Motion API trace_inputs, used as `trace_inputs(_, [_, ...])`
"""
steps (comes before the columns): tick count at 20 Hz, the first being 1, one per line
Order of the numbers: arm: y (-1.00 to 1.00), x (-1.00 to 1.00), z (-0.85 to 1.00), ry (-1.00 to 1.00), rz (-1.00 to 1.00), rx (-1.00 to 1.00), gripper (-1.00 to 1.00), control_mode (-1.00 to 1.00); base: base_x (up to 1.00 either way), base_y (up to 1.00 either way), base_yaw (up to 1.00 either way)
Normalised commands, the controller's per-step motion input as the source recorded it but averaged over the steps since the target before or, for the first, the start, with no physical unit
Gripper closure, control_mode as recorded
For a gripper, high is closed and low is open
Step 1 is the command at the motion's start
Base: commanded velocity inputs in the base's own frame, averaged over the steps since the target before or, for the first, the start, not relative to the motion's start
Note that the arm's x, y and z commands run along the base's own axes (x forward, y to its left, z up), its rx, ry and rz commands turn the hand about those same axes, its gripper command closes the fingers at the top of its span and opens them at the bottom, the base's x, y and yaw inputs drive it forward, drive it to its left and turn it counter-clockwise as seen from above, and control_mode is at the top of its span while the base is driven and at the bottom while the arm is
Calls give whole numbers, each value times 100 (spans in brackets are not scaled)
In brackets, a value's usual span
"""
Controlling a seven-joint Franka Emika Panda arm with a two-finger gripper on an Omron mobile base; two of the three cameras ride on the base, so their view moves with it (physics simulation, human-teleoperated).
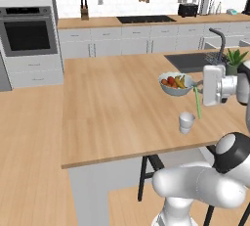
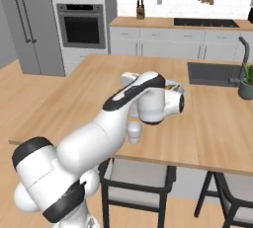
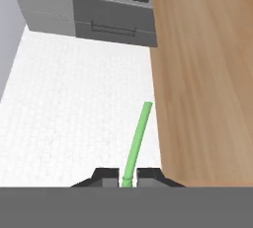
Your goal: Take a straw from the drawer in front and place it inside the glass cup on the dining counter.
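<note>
Holding the straw point(image 1: 197, 102) pinched between its closed fingers, the gripper point(image 3: 128, 176) hangs over the counter point(image 1: 112, 107) beside the fruit bowl point(image 1: 175, 84). In the left base view the green stick hangs nearly upright from the hand, its free lower end just above and to the right of the cup point(image 1: 186, 122), not yet over the mouth. The hand view shows the straw running out from between the dark fingertips point(image 3: 106, 174), its long axis at a slant to the gripper.

The coming move appears to turn on that small offset: the straw's tip must be brought over the cup's opening, toward the near edge of the counter, before it goes down. The single arm is already close, its wrist partly covering the cup in the right base view point(image 2: 134, 131).

The straw is thin, smooth and rigid-looking, bright green. The cup is a small whitish translucent tumbler, slightly tapered, standing upright on light wood with an even grain. A narrow mouth and a long stick leave little room for error; a sideways nudge could likely tip the tumbler.
</note>
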Motion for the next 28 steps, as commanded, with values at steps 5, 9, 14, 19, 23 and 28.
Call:
trace_inputs(5, [0,3,-23,-26,0,2,100,-100,0,0,0])
trace_inputs(9, [0,9,-34,-21,0,0,100,-100,0,0,0])
trace_inputs(14, [0,13,-16,-22,0,0,100,-100,0,0,0])
trace_inputs(19, [-10,11,0,-23,0,0,100,-100,0,0,0])
trace_inputs(23, [-27,0,0,-14,0,0,100,-100,0,0,0])
trace_inputs(28, [-14,0,-2,-1,-2,0,100,-100,0,0,0])
